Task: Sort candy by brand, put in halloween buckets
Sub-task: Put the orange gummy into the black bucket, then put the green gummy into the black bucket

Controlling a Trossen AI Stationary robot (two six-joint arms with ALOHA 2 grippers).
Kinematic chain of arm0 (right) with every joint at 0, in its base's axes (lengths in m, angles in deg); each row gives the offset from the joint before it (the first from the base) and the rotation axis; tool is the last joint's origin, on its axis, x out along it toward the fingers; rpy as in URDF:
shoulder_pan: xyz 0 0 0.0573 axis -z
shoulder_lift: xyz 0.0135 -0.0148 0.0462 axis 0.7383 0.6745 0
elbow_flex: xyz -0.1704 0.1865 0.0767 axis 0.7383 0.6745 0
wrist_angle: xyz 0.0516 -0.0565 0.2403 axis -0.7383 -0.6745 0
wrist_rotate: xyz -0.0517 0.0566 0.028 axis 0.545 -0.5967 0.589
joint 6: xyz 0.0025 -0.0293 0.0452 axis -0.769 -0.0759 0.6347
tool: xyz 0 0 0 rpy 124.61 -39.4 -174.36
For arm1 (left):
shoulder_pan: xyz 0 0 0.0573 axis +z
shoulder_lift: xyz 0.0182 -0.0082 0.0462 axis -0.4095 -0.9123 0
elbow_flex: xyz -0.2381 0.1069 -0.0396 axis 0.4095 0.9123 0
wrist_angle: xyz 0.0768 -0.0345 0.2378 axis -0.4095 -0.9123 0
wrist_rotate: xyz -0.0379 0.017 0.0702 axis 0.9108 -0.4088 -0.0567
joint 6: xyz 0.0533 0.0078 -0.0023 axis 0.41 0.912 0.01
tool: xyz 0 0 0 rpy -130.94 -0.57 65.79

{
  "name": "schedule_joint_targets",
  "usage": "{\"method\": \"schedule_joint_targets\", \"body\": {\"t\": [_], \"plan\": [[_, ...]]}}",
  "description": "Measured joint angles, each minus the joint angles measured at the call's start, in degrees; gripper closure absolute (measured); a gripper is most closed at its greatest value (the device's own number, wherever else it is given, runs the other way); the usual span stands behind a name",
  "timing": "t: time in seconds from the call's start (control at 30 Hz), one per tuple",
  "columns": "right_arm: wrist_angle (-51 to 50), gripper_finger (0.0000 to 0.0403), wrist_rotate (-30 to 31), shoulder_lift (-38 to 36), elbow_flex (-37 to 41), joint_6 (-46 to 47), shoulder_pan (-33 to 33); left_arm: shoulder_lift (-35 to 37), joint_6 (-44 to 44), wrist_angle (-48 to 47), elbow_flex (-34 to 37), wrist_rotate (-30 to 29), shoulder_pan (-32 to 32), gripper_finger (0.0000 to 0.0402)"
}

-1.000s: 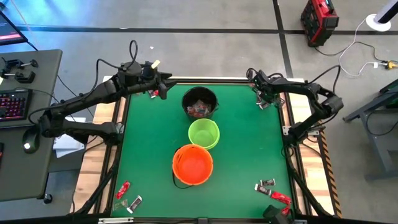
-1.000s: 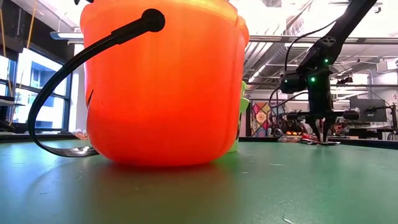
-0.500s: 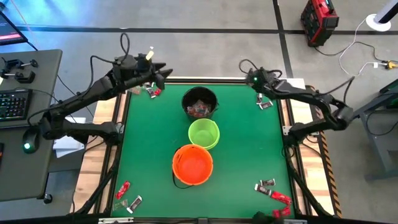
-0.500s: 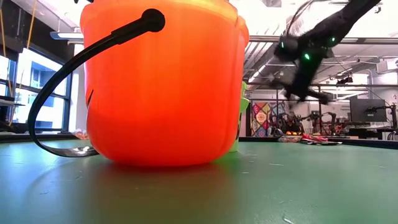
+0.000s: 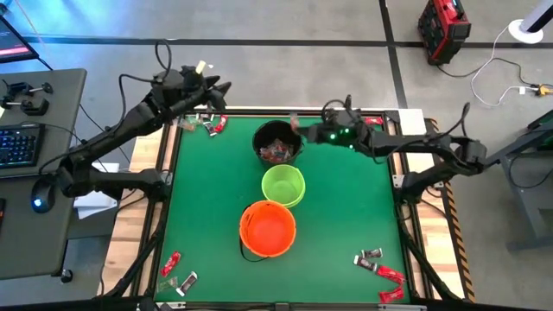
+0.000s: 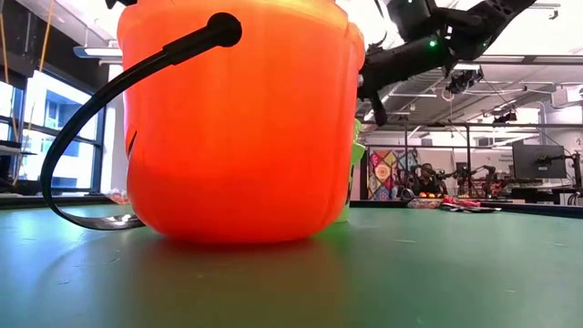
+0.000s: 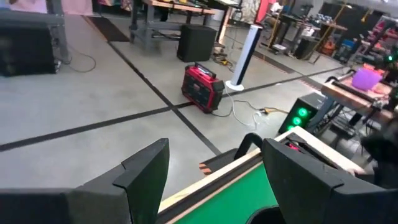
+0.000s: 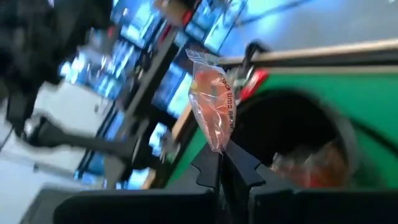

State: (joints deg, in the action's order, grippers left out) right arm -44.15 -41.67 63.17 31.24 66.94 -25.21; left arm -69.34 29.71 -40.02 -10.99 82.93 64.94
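Note:
Three buckets stand in a row down the table's middle: black (image 5: 277,142), lime green (image 5: 283,184) and orange (image 5: 268,228). The orange one (image 6: 237,118) fills the low view. My right gripper (image 5: 302,130) hangs in the air at the black bucket's right rim, shut on a silvery-clear candy with an orange-red middle (image 8: 211,102). The black bucket (image 8: 292,121) has red candy inside it (image 8: 311,165). My left gripper (image 5: 216,89) is open and raised over the far-left corner, above loose candy (image 5: 212,123). In its wrist view the gripper (image 7: 214,165) has nothing between its fingers. My right gripper pinches the candy by one twisted wrapper end (image 8: 217,144) between its two fingertips (image 8: 202,168). It reaches in from the table's right side. The candy sticks out beyond the fingertips, lifted clear of the table, beside the black bucket's mouth.
Loose candy lies at the near-left corner (image 5: 173,261) (image 5: 186,280) and at the near-right corner (image 5: 370,257) (image 5: 390,275). Open green table lies on both sides of the bucket row. The orange bucket's black handle (image 6: 91,137) hangs down to the table.
My right gripper has lifted off the far-right corner with the candy and swung toward the table's left, up to the black bucket. My left gripper has risen from the far-left candy and drawn back toward the far edge.

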Motion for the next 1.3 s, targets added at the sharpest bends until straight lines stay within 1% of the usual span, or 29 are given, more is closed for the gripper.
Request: {"method": "schedule_joint_targets", "body": {"t": [0.1,0.2,0.3,0.37,0.47,0.53,0.63,0.7,0.77,0.83,0.9,0.97,1.03,1.17,1.3], "plan": [[-1.84,0.0403,-2.19,1.30,-1.31,-2.76,-1.79,0.00,-1.15,-0.02,0.00,0.30,0.48,0.0156],[-6.74,0.0402,-3.79,2.84,-5.36,-7.90,-2.81,0.00,-3.05,0.02,0.00,0.82,0.56,0.0156],[-16.22,0.0395,-3.98,5.18,-10.56,-11.82,-2.89,0.00,-3.91,0.05,0.00,1.11,0.64,0.0156],[-23.56,0.0381,-4.42,7.05,-14.25,-13.94,-2.40,0.00,-4.40,-0.01,0.00,1.46,0.62,0.0156],[-31.03,0.0341,-8.96,10.14,-19.99,-19.06,-1.63,0.00,-4.49,-0.03,0.00,1.48,0.62,0.0156],[-35.33,0.0303,-11.28,12.16,-23.62,-22.04,-1.26,0.00,-4.50,-0.15,0.00,1.46,0.64,0.0156],[-41.30,0.0240,-11.42,14.60,-29.07,-26.92,-1.05,0.00,-4.83,-0.50,0.00,1.47,0.64,0.0156],[-44.65,0.0201,-10.49,15.58,-32.86,-30.68,-0.61,0.00,-4.89,-1.07,-0.02,1.57,0.64,0.0156],[-48.38,0.0170,-10.26,15.81,-36.20,-33.71,0.35,-0.05,-6.29,-2.41,-0.15,1.52,0.89,0.0156],[-50.77,0.0151,-10.15,15.85,-39.28,-35.41,1.64,-1.56,-8.18,-8.00,-2.11,0.61,2.45,0.0157],[-53.00,0.0142,-9.67,15.85,-41.89,-35.93,3.05,-5.69,-7.55,-18.54,-6.39,-0.80,5.43,0.0160],[-53.96,0.0140,-9.09,15.85,-43.86,-36.72,4.60,-11.47,-5.47,-28.95,-10.44,-1.69,9.03,0.0164],[-53.97,0.0140,-8.92,15.85,-45.04,-37.42,6.09,-17.98,-3.31,-36.50,-13.72,-1.71,12.27,0.0168],[-54.22,0.0139,-8.81,15.87,-45.53,-37.59,8.43,-30.75,2.45,-45.51,-17.23,-1.69,17.38,0.0178],[-56.19,0.0139,-8.82,15.87,-45.53,-38.22,9.31,-41.39,7.62,-53.50,-21.99,-1.72,19.73,0.0188]]}}
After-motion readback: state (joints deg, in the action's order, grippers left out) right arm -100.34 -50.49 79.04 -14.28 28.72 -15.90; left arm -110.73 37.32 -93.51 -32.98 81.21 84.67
